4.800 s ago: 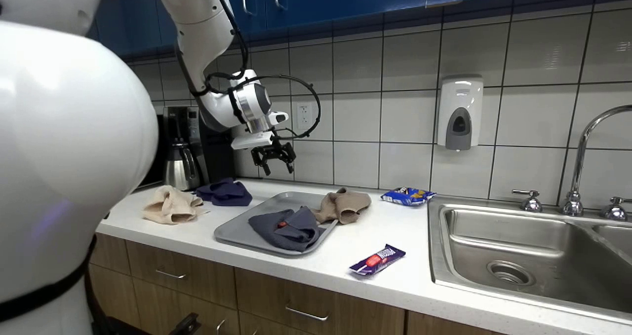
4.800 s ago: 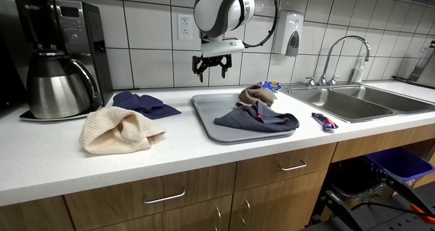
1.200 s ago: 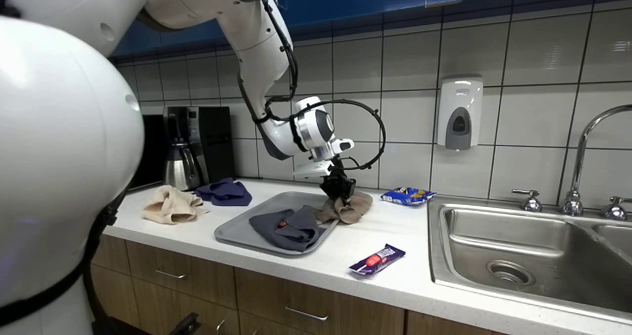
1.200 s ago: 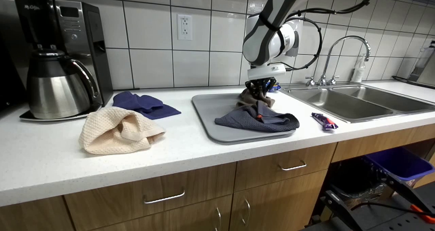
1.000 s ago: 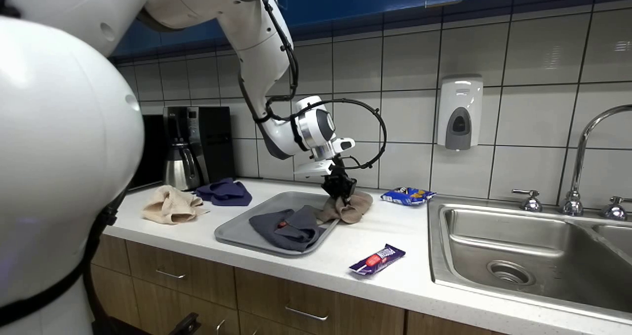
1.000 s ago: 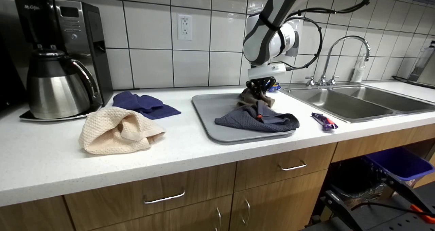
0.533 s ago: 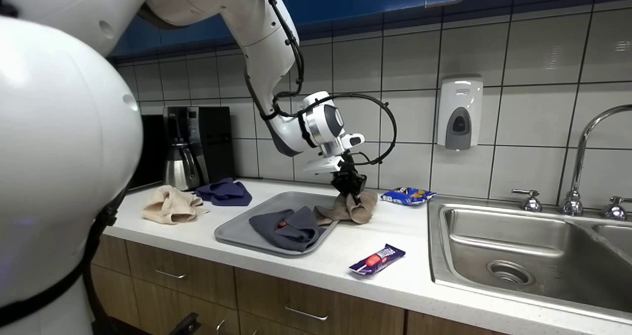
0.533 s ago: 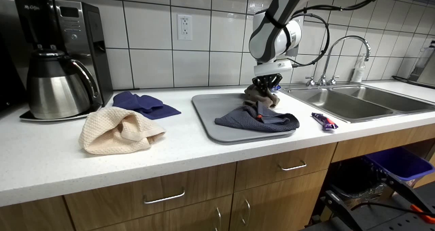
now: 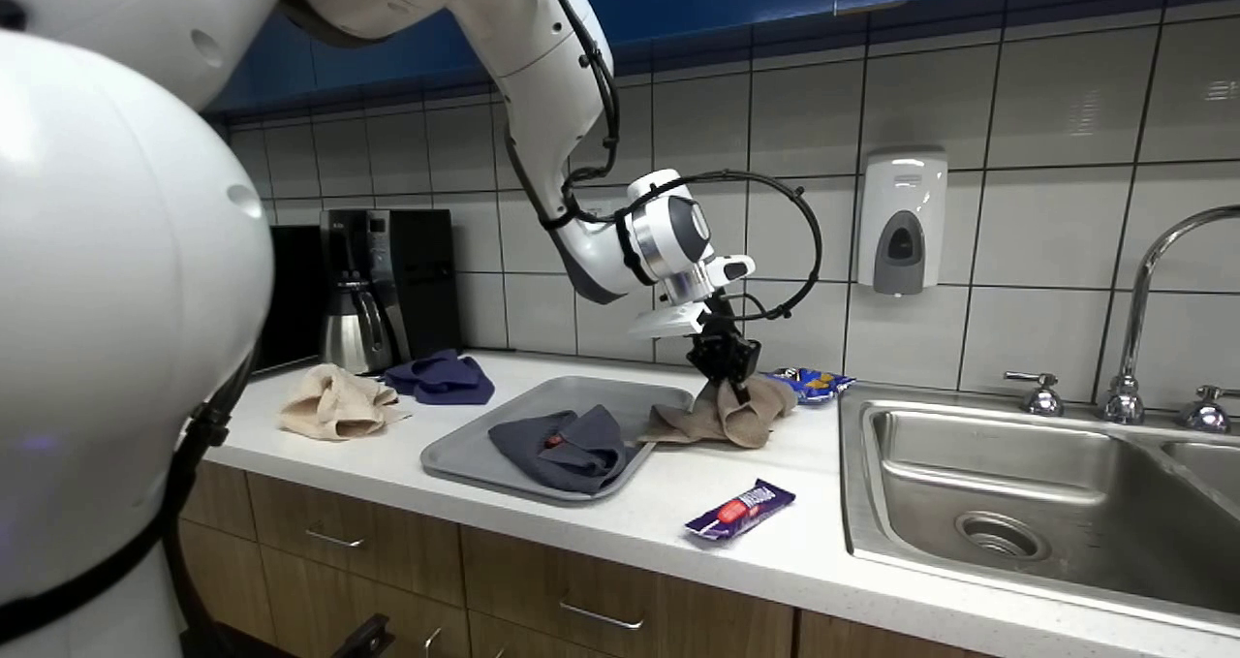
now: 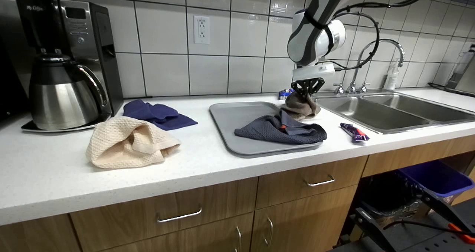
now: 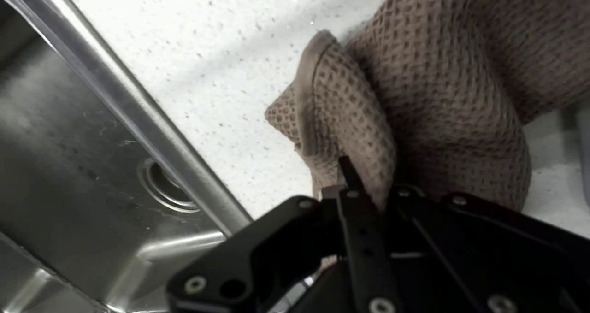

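A crumpled, cream waffle-weave cloth (image 10: 128, 144) lies near a black-and-silver coffee maker (image 10: 83, 40), well apart from a steel double sink (image 9: 862, 493).

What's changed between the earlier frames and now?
The gripper came down from above the tray, closed on the brown cloth and pulled it toward the sink. Nothing let go since. Unmoved: gray tray, dark gray cloth on it, beige cloth, navy cloth, purple packet.

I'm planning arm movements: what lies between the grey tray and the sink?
In both exterior views, most of the brown cloth, gripped by the fingers, with a purple packet farther forward and a blue packet farther back.
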Motion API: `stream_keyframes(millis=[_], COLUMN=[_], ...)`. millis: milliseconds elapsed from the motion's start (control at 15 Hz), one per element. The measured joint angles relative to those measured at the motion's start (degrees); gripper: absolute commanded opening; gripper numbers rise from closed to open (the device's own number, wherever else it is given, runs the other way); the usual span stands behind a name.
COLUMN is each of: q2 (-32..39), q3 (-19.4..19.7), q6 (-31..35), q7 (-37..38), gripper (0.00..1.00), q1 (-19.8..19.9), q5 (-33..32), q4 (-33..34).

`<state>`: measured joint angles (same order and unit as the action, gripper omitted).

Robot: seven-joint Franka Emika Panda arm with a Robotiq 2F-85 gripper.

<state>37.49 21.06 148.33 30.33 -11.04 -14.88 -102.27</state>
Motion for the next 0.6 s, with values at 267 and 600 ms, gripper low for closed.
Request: stream_keyframes(millis=[267, 600], q2=[-0.9, -1.4], q3=[1.2, 2.1], q6=[0.2, 0.4], q7=[0.7, 0.9], gripper=[0.02, 0.02], q1=[1.4, 3.5], q5=[0.0, 0.0], q4=[-1.5, -2.5])
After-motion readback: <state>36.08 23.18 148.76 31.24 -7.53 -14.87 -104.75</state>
